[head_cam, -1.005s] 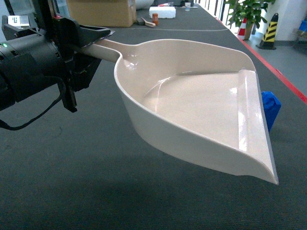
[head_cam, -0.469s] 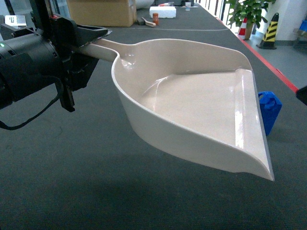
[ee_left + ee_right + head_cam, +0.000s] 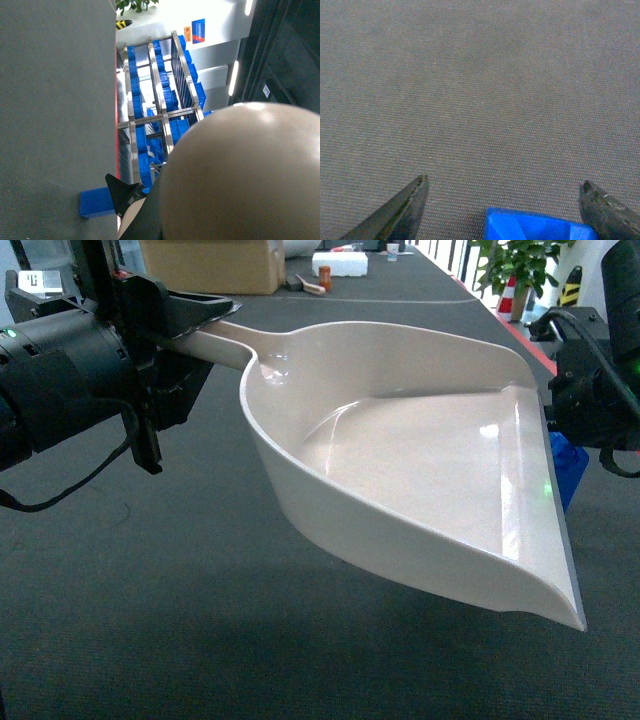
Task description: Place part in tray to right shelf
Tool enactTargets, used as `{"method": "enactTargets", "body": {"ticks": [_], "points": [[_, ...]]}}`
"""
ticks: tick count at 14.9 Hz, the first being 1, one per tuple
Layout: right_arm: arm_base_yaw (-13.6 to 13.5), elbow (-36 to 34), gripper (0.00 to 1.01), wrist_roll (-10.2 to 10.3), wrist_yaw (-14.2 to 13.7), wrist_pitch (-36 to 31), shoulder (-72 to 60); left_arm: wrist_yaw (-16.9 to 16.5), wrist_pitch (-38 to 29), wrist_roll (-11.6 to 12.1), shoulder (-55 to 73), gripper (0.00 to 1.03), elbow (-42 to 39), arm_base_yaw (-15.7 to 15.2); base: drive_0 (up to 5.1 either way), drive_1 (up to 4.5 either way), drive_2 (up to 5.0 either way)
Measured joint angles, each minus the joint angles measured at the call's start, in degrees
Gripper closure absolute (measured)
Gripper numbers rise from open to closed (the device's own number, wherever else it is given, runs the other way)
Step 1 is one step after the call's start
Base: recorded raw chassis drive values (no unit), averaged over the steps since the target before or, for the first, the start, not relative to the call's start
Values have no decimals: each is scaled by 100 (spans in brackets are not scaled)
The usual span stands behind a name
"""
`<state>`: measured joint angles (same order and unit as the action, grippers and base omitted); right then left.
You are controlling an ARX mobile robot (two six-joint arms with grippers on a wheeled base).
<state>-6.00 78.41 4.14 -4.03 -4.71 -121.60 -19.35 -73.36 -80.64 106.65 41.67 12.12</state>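
Beige plastic filled your forward view: the tray [image 3: 420, 470] hung above the dark grey mat [image 3: 150, 620], held level by its long handle, with its wide flat lip turned to your right. Your left gripper [image 3: 185, 325] was clamped on that handle, fingers closed around it near the tip. Inside, the tray held nothing.

Just past the lip, the small blue part [image 3: 568, 470] sat on the mat, mostly hidden behind the tray's edge. Your right gripper [image 3: 502, 200] hovered over it with its fingers spread wide, one on either side and neither touching; it held nothing. From the right wrist only the top of the part [image 3: 540, 227] showed, at the bottom edge of the frame, so you could not tell how squarely the fingers were lined up.

Farther off, the left wrist camera looked past the tray's rounded back [image 3: 245, 170] to the right shelf [image 3: 160, 110], its steel rails running away with blue crates [image 3: 135, 55] between them.

Risks from here, as a judgement: the part lay close against the tray's lip, so a descending right arm could knock the tray and twist it in your left grip. A closing pinch caught off-centre could also skid the block away across the mat.
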Motion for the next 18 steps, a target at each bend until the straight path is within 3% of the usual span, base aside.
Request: {"method": "enactTargets", "body": {"ticks": [2,5,7,8,9,10,11,12,13,15,18], "points": [[-11,-33,33,39,-205,-31,-120,2,4,0,0,89,-2,0,0,0,0],[2,-107,40,66,-308,-133,-118,9,-4,0,0,89,-2,-2,0,0,0],[44,-264,51,184,-356,-160,11,9,2,0,0,89,-2,-2,0,0,0],[118,-817,55,308,-586,-343,664,4,0,0,0,89,-2,-2,0,0,0],[-35,-1357,55,470,-321,-944,2350,4,0,-2,0,89,-2,0,0,0,0],[-1054,-1528,55,758,297,-916,3834,2,0,-2,0,89,-2,0,0,0,0],[-1875,-1849,55,1394,645,-162,3880,9,0,-2,0,89,-2,-17,0,0,0],[-2140,-2020,55,1729,662,-44,3668,4,0,-2,0,89,-2,-15,0,0,0],[-2188,-2107,55,1792,640,-179,3622,2,-2,0,0,89,-2,-15,0,0,0],[-2122,-2409,32,1825,474,-850,3585,2,13,28,0,89,-2,-17,0,0,0],[-2046,-2520,23,1801,369,-1054,3663,11,7,9,0,89,-2,-22,0,0,0]]}}
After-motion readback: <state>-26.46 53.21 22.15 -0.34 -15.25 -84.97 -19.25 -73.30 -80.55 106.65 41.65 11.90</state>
